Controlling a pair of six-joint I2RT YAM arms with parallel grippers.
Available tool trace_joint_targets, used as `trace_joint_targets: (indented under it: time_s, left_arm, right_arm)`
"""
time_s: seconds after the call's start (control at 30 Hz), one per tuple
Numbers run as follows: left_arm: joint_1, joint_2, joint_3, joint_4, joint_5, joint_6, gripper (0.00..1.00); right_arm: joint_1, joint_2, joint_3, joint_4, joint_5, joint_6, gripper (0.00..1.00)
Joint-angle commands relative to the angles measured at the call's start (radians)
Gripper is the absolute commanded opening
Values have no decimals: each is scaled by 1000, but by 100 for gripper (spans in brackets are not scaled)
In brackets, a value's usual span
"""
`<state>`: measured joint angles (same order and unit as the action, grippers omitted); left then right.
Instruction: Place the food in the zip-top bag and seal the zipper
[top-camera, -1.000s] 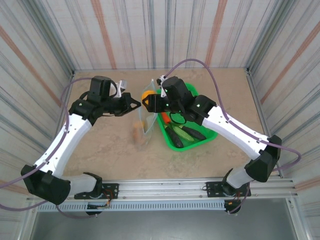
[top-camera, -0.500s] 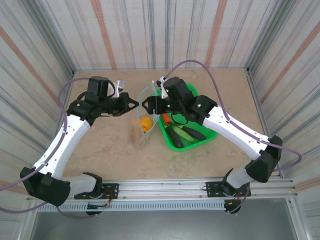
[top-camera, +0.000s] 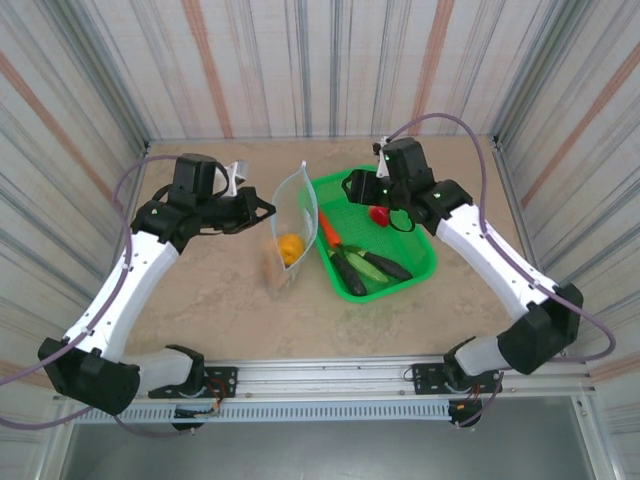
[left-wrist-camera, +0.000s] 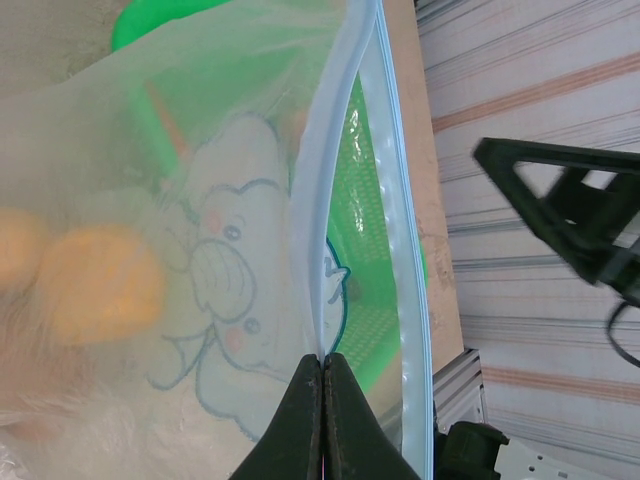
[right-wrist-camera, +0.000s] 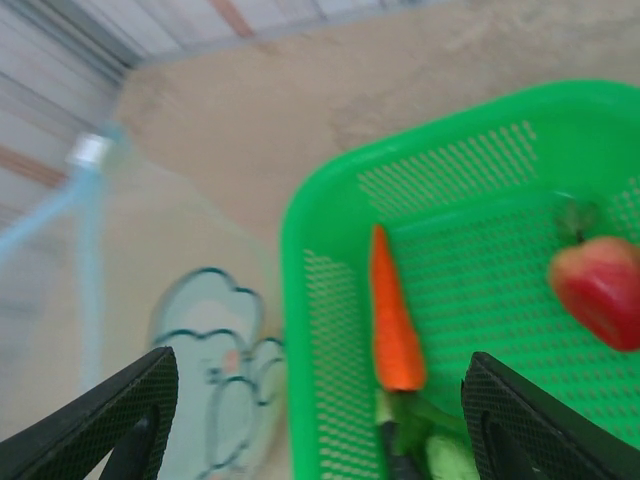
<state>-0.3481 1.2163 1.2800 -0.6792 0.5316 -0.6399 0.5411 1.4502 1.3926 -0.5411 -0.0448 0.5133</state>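
Observation:
The clear zip-top bag (top-camera: 292, 222) stands open left of the green basket, with an orange round fruit (top-camera: 290, 248) inside it. My left gripper (top-camera: 266, 212) is shut on the bag's near mouth edge; in the left wrist view its jaws (left-wrist-camera: 322, 360) pinch the light-blue zipper (left-wrist-camera: 335, 200), and the fruit (left-wrist-camera: 95, 285) shows through the plastic. My right gripper (top-camera: 368, 190) hangs open and empty over the basket's back left part. In the right wrist view it (right-wrist-camera: 330, 430) is above the carrot (right-wrist-camera: 395, 330), with the strawberry (right-wrist-camera: 598, 290) to the right and the bag (right-wrist-camera: 215, 380) to the left.
The green mesh basket (top-camera: 425, 262) holds the carrot (top-camera: 328, 230), the strawberry (top-camera: 379, 213), a green cucumber (top-camera: 368, 265) and dark long pieces (top-camera: 348, 272). Corrugated walls close in the table on three sides. Bare tabletop lies in front of the bag and the basket.
The orange fruit that the right gripper held above the bag's mouth has dropped into the bag. The right arm has pulled back to the right, over the basket. The left gripper has kept its hold.

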Motion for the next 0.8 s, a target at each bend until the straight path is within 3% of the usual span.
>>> trace_joint_targets:
  time_s: [0.0,0.4,0.77]
  left_arm:
    - [9,-28,13,-6,9,24,0]
    - [18,-20,0,-10,28,36,0]
    - [38,-14,-11,-13,43,58,0]
  right_arm:
    - [-26,103,-2,-96,102,-77,77]
    - [-33,486,189,-186,400,-214,80]
    - [-35,673,314,-215,463,-240,82]
